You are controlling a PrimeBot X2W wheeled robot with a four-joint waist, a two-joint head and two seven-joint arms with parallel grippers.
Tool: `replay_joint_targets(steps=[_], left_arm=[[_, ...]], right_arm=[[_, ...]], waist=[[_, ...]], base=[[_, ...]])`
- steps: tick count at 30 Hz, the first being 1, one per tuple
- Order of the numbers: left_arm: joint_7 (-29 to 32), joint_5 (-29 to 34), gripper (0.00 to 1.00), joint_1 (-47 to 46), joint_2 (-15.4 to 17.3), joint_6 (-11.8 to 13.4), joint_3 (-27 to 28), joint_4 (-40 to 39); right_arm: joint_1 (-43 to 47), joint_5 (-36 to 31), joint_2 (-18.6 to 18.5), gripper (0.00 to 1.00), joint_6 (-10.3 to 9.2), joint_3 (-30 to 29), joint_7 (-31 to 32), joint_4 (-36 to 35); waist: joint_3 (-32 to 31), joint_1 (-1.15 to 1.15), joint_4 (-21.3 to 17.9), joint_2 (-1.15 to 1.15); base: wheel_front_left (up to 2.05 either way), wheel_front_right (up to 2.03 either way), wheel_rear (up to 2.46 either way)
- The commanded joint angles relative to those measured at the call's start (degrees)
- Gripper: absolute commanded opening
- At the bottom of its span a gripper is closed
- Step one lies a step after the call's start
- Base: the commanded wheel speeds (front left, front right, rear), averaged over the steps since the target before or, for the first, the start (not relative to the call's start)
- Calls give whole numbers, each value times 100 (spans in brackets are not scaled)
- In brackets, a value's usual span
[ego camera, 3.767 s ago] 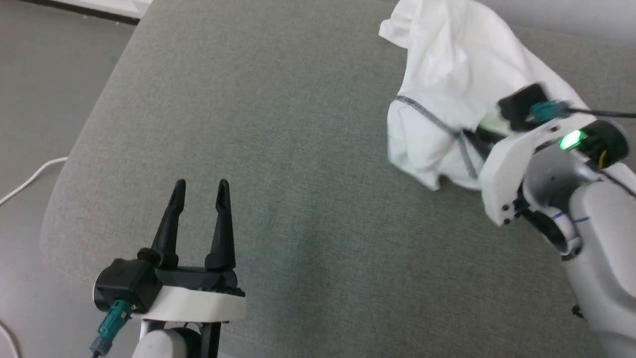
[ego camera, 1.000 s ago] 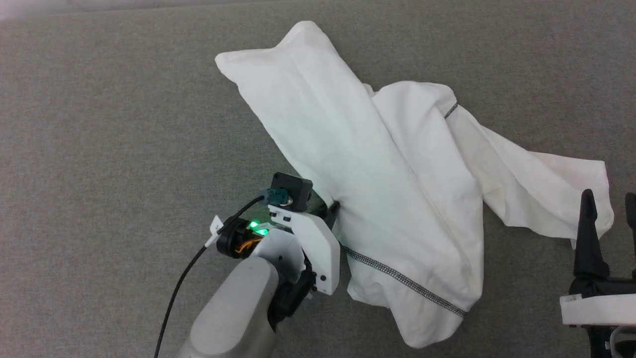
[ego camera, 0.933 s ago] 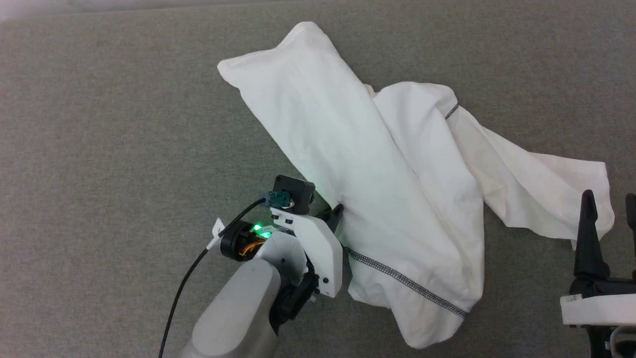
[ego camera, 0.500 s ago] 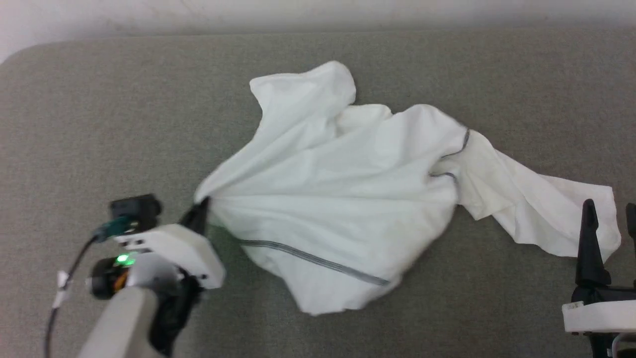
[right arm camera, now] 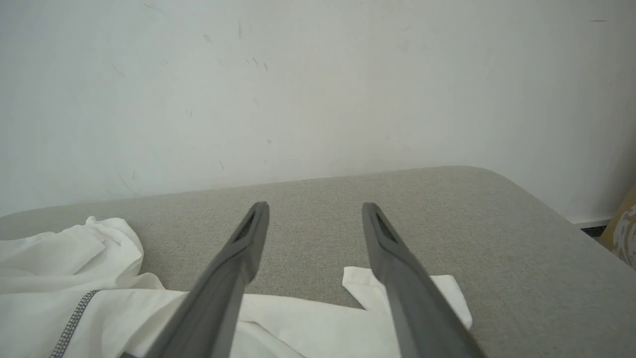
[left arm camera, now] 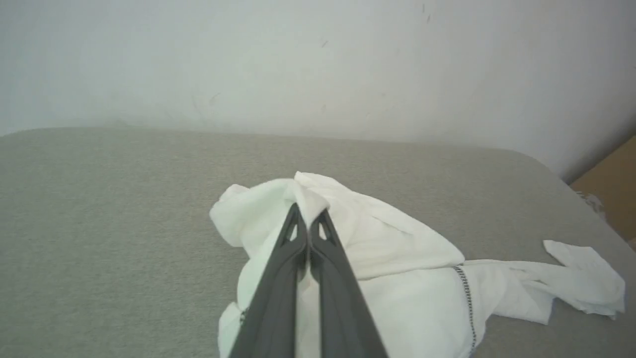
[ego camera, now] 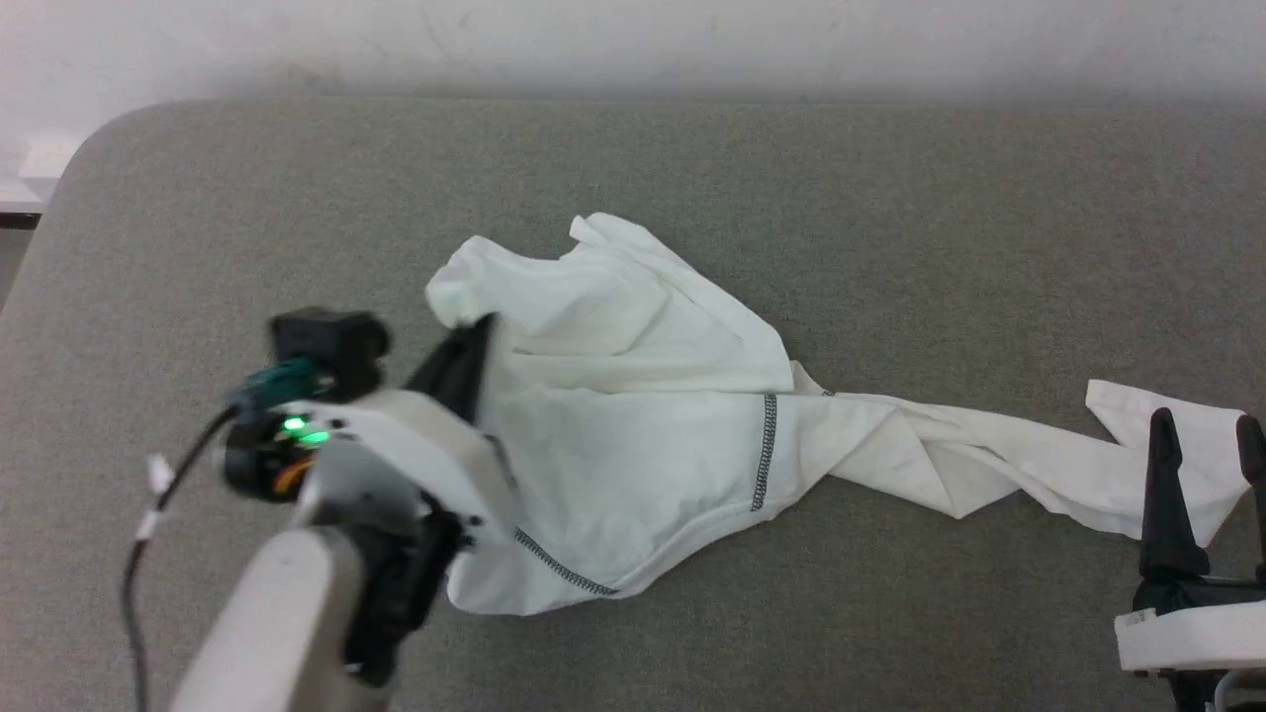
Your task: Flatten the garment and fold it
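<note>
Pinching the garment (ego camera: 643, 445) at nine o'clock in the tight-closed left gripper (ego camera: 478, 331); holding the right gripper (ego camera: 1204, 427) spread wide, empty, at four o'clock.

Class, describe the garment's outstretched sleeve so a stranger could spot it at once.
Start at the grey padded surface, where a white garment lies bunched. One long sleeve trails from it toward the open right end effector. Unlike the heaped body, it lies stretched out and narrow.

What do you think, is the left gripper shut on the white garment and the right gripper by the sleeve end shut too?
Not quite: the right gripper is open, as the right wrist view shows. The left gripper is shut on the garment.
</note>
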Motion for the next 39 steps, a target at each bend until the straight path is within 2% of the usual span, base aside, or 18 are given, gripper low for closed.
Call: replay_joint_targets(steps=[1,5,8,10,11,12,14,18,22,25,30,32,35,39], left_arm=[[25,84,0,-349,-405,-156,-441,120],[-46,147,0,-812,-1205,-364,-1209,767],[-167,262,0,-1010,-1482,-454,-1640,1429],[-237,299,0,-1058,-1534,-471,-1757,1637],[-300,347,4,-1096,-1570,-505,-1893,1835],[-354,323,30,-1103,-1606,-531,-1992,2008],[-484,242,100,-1103,-1653,-579,-2157,2248],[-761,-4,100,-1102,-1688,-579,-2262,2452],[-944,-197,100,-1152,-1635,-574,-2091,2257],[-984,-229,100,-1148,-1298,-526,-1821,1868],[-709,-13,100,-926,-304,-374,-1503,1304],[-468,32,100,-763,62,-416,-1516,1225],[-152,-103,100,-517,349,-588,-1599,1143],[78,-393,100,-263,404,-718,-1658,1006]], right_arm=[[-1,-41,13,100,-5,27,34,-50],[-30,-56,13,100,-5,93,74,-57],[-71,-41,13,100,-5,178,88,-24],[-87,-32,13,100,-5,200,86,-9],[-99,-21,13,100,-5,209,78,8],[-110,-10,13,100,-5,209,66,29],[-122,6,13,100,-5,201,48,72],[-137,16,13,100,-5,145,15,148],[-149,17,13,100,-5,128,11,188],[-141,14,13,100,-5,120,17,191],[-118,27,13,100,-5,125,38,194],[-114,23,13,100,-5,138,56,185],[-120,9,13,100,-5,142,86,169],[-157,-21,13,100,-5,143,141,117]], waist=[[5,1,-10,0],[66,1,-94,0],[133,1,-212,0],[153,1,-248,0],[173,1,-278,0],[193,1,-298,0],[222,1,-311,0],[251,1,-232,0],[209,1,-87,0],[169,1,39,0],[141,1,195,0],[148,1,227,0],[175,1,257,0],[222,1,252,0]], base=[[0,0,0],[0,0,0],[0,0,0],[0,0,0],[0,0,0],[0,0,0],[0,0,0],[0,0,0],[0,0,0],[0,0,0],[0,0,0],[0,0,0],[0,0,0],[0,0,0]])
